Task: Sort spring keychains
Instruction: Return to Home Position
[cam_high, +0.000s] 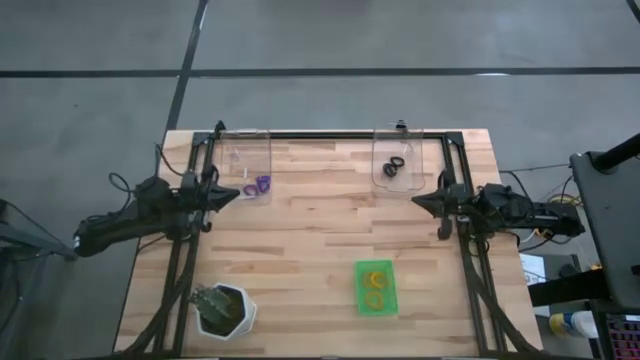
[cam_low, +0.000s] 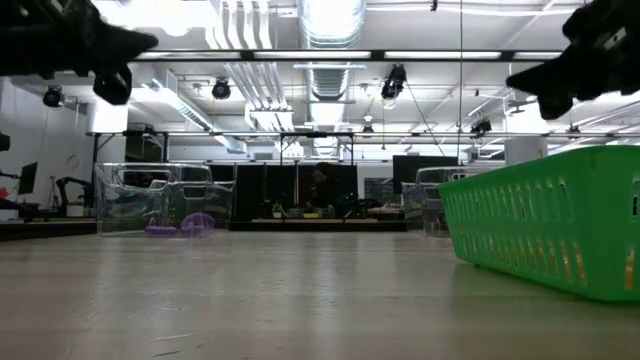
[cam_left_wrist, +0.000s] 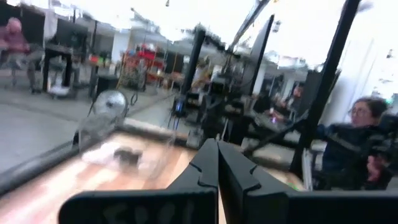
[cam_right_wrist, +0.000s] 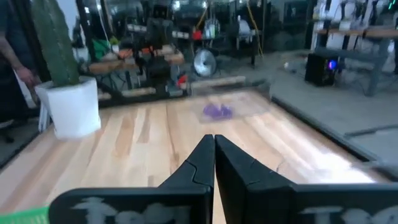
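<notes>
Purple spring keychains (cam_high: 259, 185) lie in the clear bin (cam_high: 249, 166) at the far left; they show as a purple heap (cam_right_wrist: 217, 111) in the right wrist view and on the bin floor (cam_low: 183, 225) in the low view. Black keychains (cam_high: 393, 166) lie in the clear bin (cam_high: 399, 156) at the far right. Orange-yellow keychains (cam_high: 375, 287) rest in the green tray (cam_high: 376, 309) near the front. My left gripper (cam_high: 236, 195) hovers shut at the left side, just near of the purple bin. My right gripper (cam_high: 416, 201) hovers shut at the right side. Neither holds anything.
A white pot with a green cactus-like plant (cam_high: 225, 307) stands at the near left corner. A black frame (cam_high: 330, 134) runs along the far edge and down both sides. Bare wood lies in the table's middle (cam_high: 320, 220). A person (cam_left_wrist: 357, 140) sits beyond the table.
</notes>
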